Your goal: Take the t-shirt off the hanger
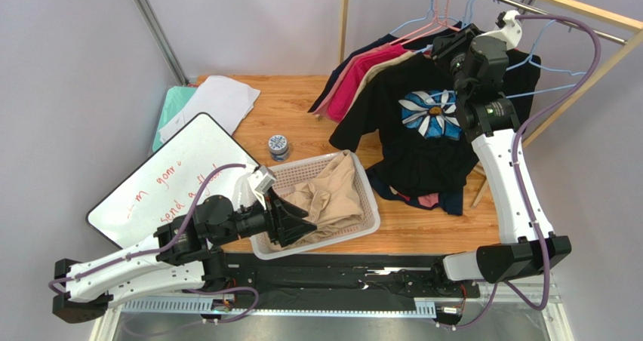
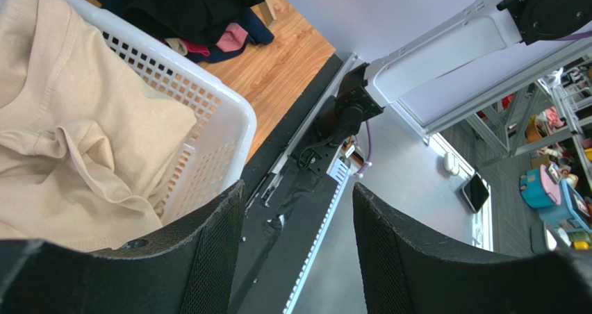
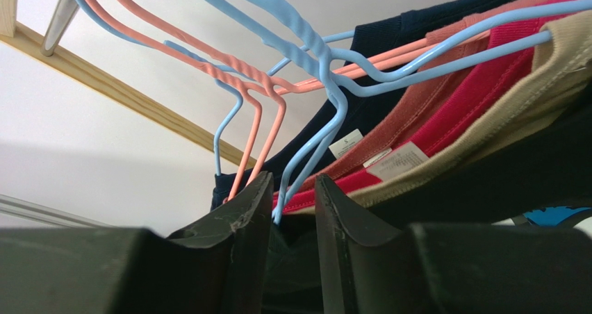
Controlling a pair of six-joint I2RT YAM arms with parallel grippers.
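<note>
The right gripper (image 3: 294, 182) is raised to the clothes under the wooden rail (image 1: 573, 9). Its fingers (image 3: 243, 217) stand a narrow gap apart. The twisted neck of a blue hanger (image 3: 326, 85) runs down into that gap, lying against the finger on the left of the wrist view. Dark cloth fills the gap lower down. From this angle I cannot tell whether the fingers actually pinch the wire or the cloth, or merely straddle them.

The black t-shirt (image 1: 423, 130), printed with a blue and white flower, hangs just below and beside this gripper. Its collar is right at the fingertips, at the front of a row of red, tan and navy shirts (image 1: 362, 73).

The left gripper (image 2: 299, 196) has its jaws spread wide and holds nothing. It hovers well above the white basket (image 1: 370, 198), well apart from the t-shirt. A beige garment (image 1: 324, 194) lies in the basket.
</note>
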